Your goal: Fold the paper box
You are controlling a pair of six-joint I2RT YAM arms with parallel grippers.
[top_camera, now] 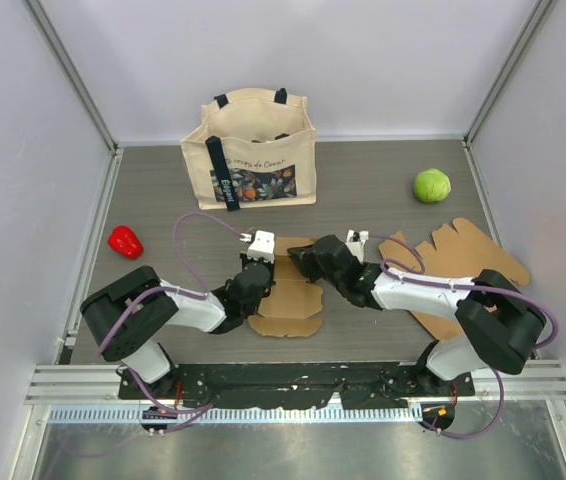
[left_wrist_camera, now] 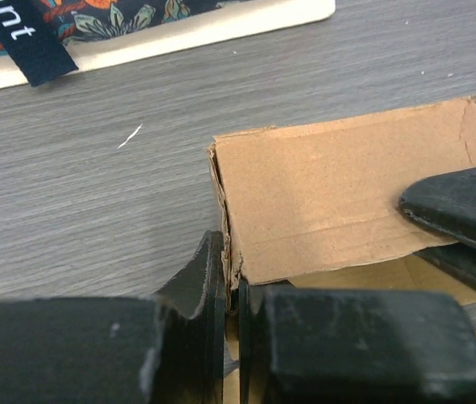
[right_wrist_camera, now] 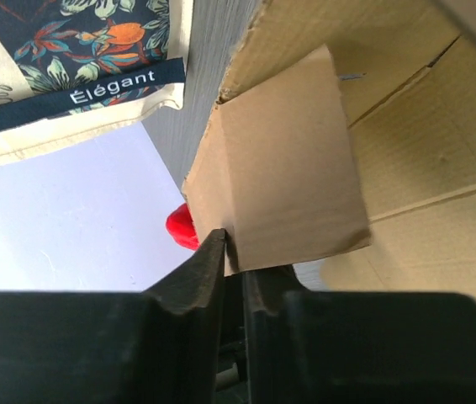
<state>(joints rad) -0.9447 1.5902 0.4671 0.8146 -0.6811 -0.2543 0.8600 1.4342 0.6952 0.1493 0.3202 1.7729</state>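
box [top_camera: 288, 305] sits on the counter [top_camera: 383, 215], just in front of the bag [top_camera: 255, 150]. left pincer [left_wrist_camera: 231, 282] is clamped narrow on the box wall's torn corner. right pincer [right_wrist_camera: 234, 252] is nearly closed, pinching the corner of a raised flap on the same box.

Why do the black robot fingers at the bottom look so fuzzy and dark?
Left wrist view: the left gripper's black fingers sit right by the lens, so they blur; the brown cardboard box looks sharper. Right wrist view: the right gripper's fingers blur too, and the pale wall looks washed out. Top view: evenly lit and sharp.
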